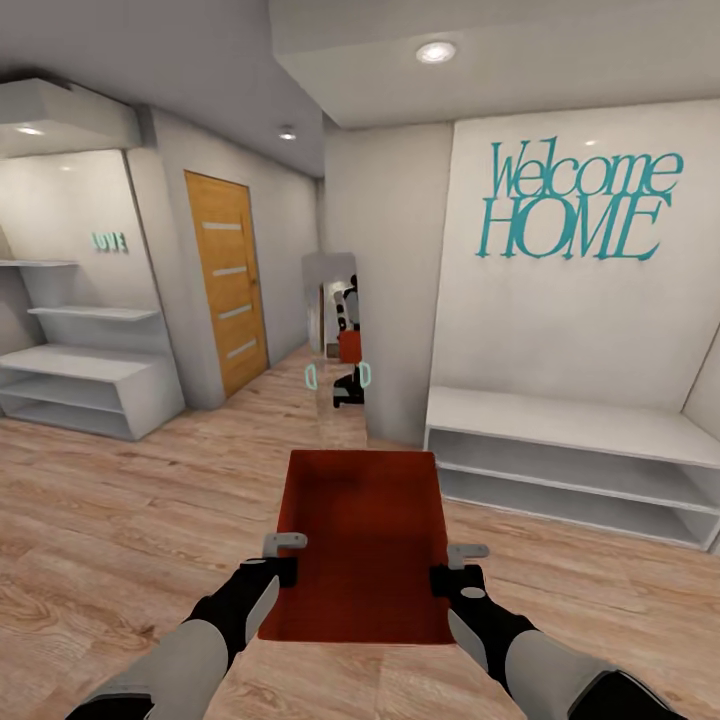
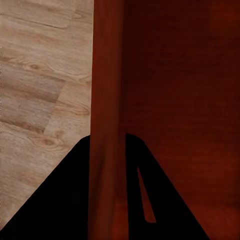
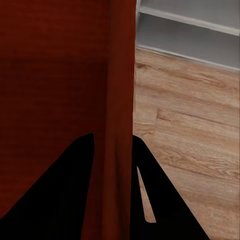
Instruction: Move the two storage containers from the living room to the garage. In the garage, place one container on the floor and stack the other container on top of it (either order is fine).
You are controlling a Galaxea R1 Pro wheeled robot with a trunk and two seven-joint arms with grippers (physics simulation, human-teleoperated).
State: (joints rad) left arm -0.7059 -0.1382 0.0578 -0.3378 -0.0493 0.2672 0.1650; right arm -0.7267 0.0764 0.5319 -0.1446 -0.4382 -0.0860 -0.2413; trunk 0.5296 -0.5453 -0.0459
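I hold one orange-red open-topped storage container [image 1: 365, 530] level in front of me, above a light wood plank floor [image 1: 120, 520]. My left gripper [image 1: 282, 562] is shut on its left side wall and my right gripper [image 1: 450, 568] on its right side wall. In the left wrist view the thin container wall [image 2: 107, 90] runs between the dark fingers of the left gripper [image 2: 107, 147]. In the right wrist view the container wall [image 3: 120, 85] likewise sits pinched in the right gripper [image 3: 112, 145]. The garage and its concrete floor are out of view.
A low white shelf bench [image 1: 570, 450] stands at the right under a "Welcome HOME" wall sign [image 1: 575, 200]. White stepped shelves [image 1: 80, 380] fill the left corner beside a wooden door [image 1: 228, 280]. A tall mirror [image 1: 342, 340] straight ahead reflects me.
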